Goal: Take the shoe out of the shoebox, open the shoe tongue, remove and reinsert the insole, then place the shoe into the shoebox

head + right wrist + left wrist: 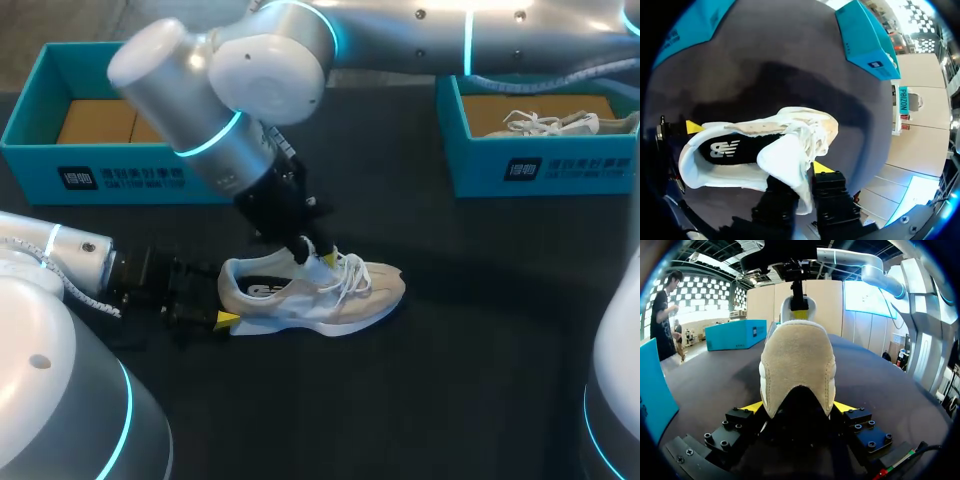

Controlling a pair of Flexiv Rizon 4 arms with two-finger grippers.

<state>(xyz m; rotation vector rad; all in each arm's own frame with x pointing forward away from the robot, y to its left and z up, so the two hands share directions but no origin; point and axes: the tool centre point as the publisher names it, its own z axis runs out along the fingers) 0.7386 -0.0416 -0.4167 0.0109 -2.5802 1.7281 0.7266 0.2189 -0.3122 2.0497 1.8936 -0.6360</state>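
Left claw [798, 407] is clamped on the heel of the shoe, one yellow tip against each side. Right claw [805, 175] comes down from above and pinches the tongue at mid-shoe.

Under both lies the dark matte worktop [460, 390]. One teal cardboard shoebox [30, 160], open and showing only brown card inside, stands off the left claw's left flank. A second teal shoebox [540, 165] stands well ahead of that claw and to its left, past the toe. It holds another pale shoe [550, 122].

Out of both boxes, the cream-and-white lace-up sneaker [335, 300] rests on its sole on the worktop. Its long axis runs straight out ahead of the left claw, heel in the grip and toe pointing away. The white padded tongue [785, 155] is lifted up between the right claw's fingers, baring the mouth of the sneaker. The black insole [725, 150] lies flat inside, below the right claw and between the two claws.

By my reading, the tongue-opening step is in hand and the insole is not yet out. With the left claw anchoring the heel, the right arm is the nearer free reach. It would have to let the tongue go and dip toward the heel end to catch the insole's edge.
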